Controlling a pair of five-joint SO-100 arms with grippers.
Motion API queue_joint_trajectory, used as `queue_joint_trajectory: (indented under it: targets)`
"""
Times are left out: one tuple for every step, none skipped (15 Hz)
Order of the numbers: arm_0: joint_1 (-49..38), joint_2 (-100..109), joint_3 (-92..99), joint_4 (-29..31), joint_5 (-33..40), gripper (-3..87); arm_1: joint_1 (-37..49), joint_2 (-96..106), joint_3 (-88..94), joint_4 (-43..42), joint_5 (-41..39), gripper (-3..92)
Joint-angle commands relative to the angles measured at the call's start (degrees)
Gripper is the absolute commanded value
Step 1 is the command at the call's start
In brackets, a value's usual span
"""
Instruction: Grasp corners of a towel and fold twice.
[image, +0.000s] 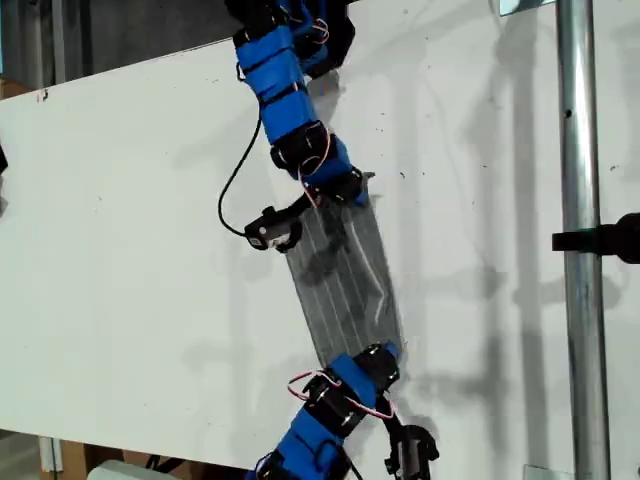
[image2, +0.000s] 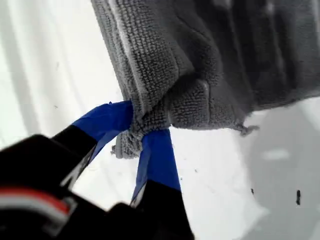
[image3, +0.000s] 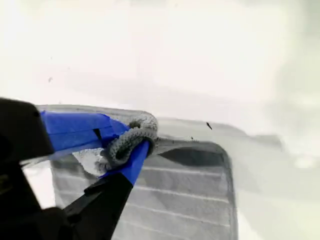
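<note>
Reaching in from the exterior view's top and bottom edges, two arms hold the towel (image: 345, 280) stretched lengthwise between them at centre frame. My first gripper (image2: 137, 132) pinches a bunched corner (image2: 127, 142). My second gripper (image3: 132, 140) clamps another corner (image3: 127, 142).

Lab bench, white tabletop (image: 130, 250), metal pole (image: 583, 250)

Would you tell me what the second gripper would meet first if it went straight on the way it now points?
My second gripper, shut on a towel corner, likely meets only bare white table; depth is unclear.
</note>
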Motion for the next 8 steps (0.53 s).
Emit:
queue_joint_trajectory:
  targets:
    - [-8.5, 15.0, 13.7, 2.4, -4.1, -3.1, 10.8, 3.6, 3.3, -4.7, -6.3, -0.4]
    - [-12.6, 21.9, 21.4, 2.1, -4.7, -3.1, 15.0, 2.4, 2.8, -5.7, -10.1, -0.4]
    - [-16.9, 28.8, 28.3, 1.3, -4.7, -3.1, 19.2, 1.8, 2.0, -7.7, -13.9, -0.4]
    - [-20.8, 34.2, 33.0, 1.3, -3.8, -3.1, 23.5, 0.6, -0.1, -8.7, -17.7, -0.4]
    - [-24.3, 38.0, 36.8, 1.7, -2.6, -3.1, 27.1, -0.4, -2.1, -10.7, -21.5, -0.4]
    - [-27.2, 41.1, 39.9, 1.8, -2.1, -3.1, 30.1, -1.5, -4.6, -12.2, -24.3, -0.4]
    - [-30.1, 44.6, 43.4, 0.5, -1.5, -3.1, 32.3, -1.8, -5.8, -15.1, -26.7, -0.4]
    - [-32.5, 48.5, 47.5, -2.1, -0.8, -3.1, 34.2, -1.8, -6.9, -17.1, -27.9, -0.4]
